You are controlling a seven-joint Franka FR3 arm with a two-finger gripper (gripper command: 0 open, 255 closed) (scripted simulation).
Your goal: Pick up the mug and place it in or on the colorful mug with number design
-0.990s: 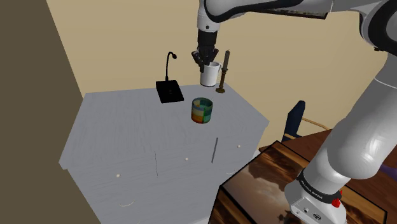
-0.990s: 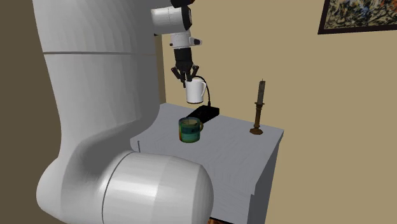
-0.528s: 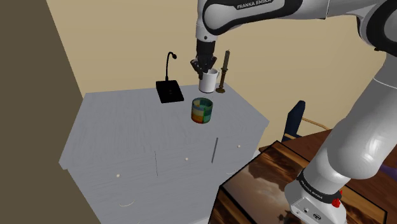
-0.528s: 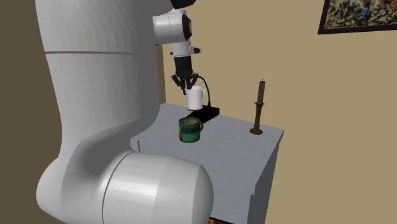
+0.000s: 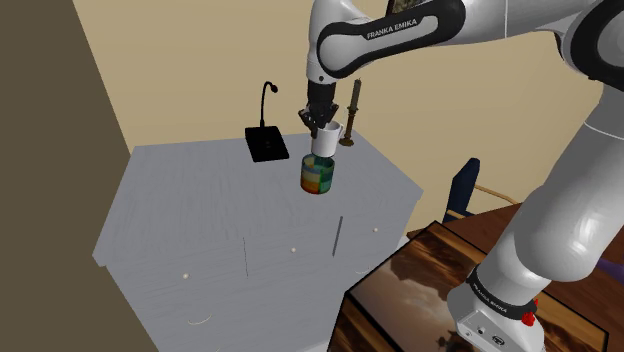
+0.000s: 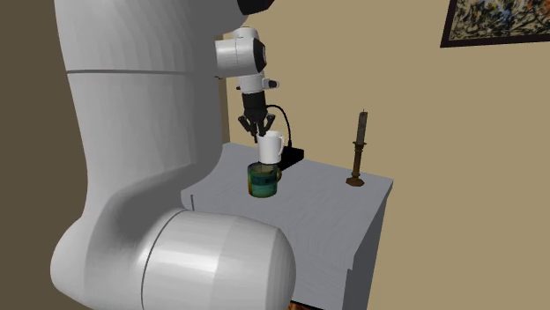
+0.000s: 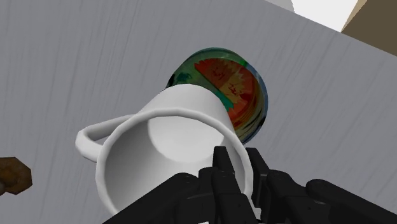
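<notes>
Note that the gripper (image 7: 240, 168) clamps the rim of the white mug (image 5: 325, 142), which hangs just above the colorful mug (image 5: 318, 176) on the grey cabinet (image 5: 200, 210) (pickup complete). By this judgement, you have lowering and release left.

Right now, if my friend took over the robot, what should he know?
Claw: shut on the white mug's rim.
White mug: upright in the air, close over the colorful mug.
Colorful mug: standing on the grey table.
Done: the white mug is picked up and lined up over the colorful one.
Left: lower it into the colorful mug, open the claw, back away.
</notes>
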